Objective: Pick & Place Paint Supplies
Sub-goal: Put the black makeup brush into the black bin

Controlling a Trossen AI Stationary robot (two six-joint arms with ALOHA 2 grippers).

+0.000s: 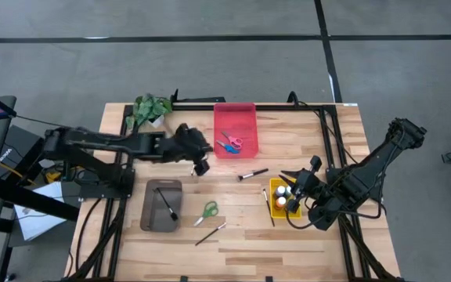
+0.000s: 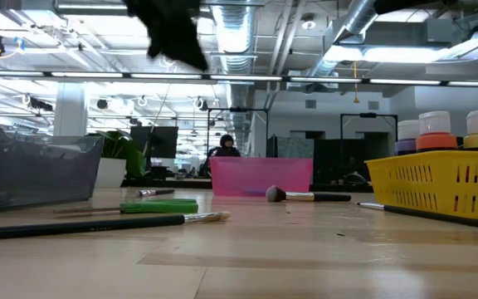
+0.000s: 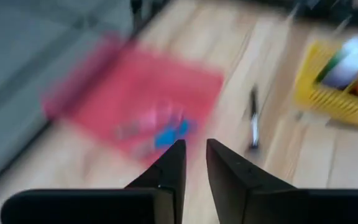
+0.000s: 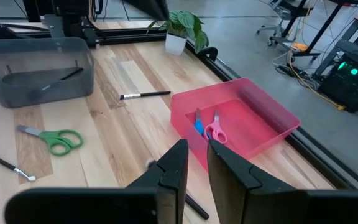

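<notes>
My left gripper point(image 1: 201, 164) hangs slightly open and empty above the table, just left of the red tray point(image 1: 245, 113), which holds pink scissors point(image 1: 233, 142) and blue scissors point(image 4: 198, 127). My right gripper point(image 1: 291, 185) is slightly open and empty over the yellow tray point(image 1: 275, 188), which holds paint bottles point(image 1: 282, 196). Green scissors point(image 1: 207, 211) lie flat on the wood. One brush point(image 1: 252, 174) lies between the trays, one point(image 1: 210, 233) near the front, one point(image 1: 270, 208) beside the yellow tray. Another brush point(image 1: 166, 203) lies in the grey tray point(image 1: 149, 215).
A small potted plant point(image 1: 150, 109) stands at the far left corner. Black rails run along the table's far edge point(image 1: 288, 106) and sides. Bare wood lies at the front middle point(image 1: 249, 251). A person point(image 2: 225, 146) sits far behind the table.
</notes>
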